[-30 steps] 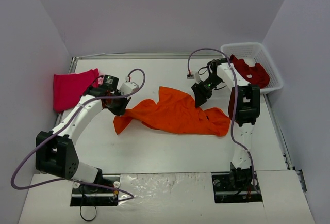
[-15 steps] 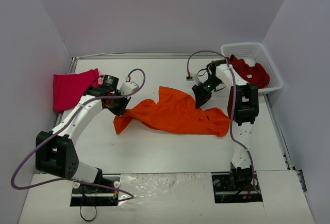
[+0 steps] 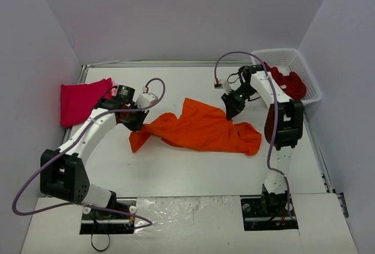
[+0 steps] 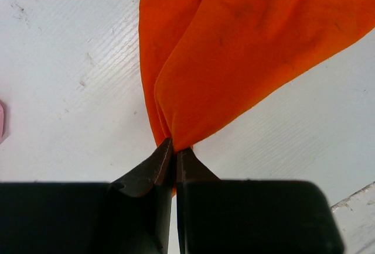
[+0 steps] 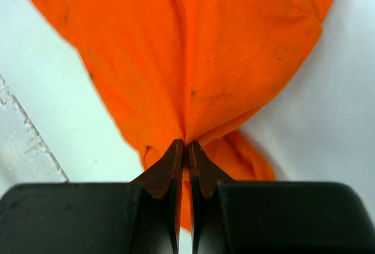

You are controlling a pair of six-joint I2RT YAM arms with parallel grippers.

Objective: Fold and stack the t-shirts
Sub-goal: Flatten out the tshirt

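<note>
Pinching the rumpled, bright orange t-shirt [image 3: 199, 130] are left tool [image 4: 174, 150] and right tool [image 5: 187, 147].

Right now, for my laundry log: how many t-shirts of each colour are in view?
orange t-shirt: 1
magenta-pink t-shirt: 1
dark red t-shirt: 1 seen, heaped
Total: 3

1. White worktop [image 3: 187, 169], faintly scuffed.
2. Crumpled orange t-shirt [image 3: 199, 130] spread across its middle.
3. Left of the orange t-shirt, well apart: flat magenta-pink t-shirt [image 3: 82, 99].
4. Right of it and farther back: white lattice basket [image 3: 305, 67].
</note>
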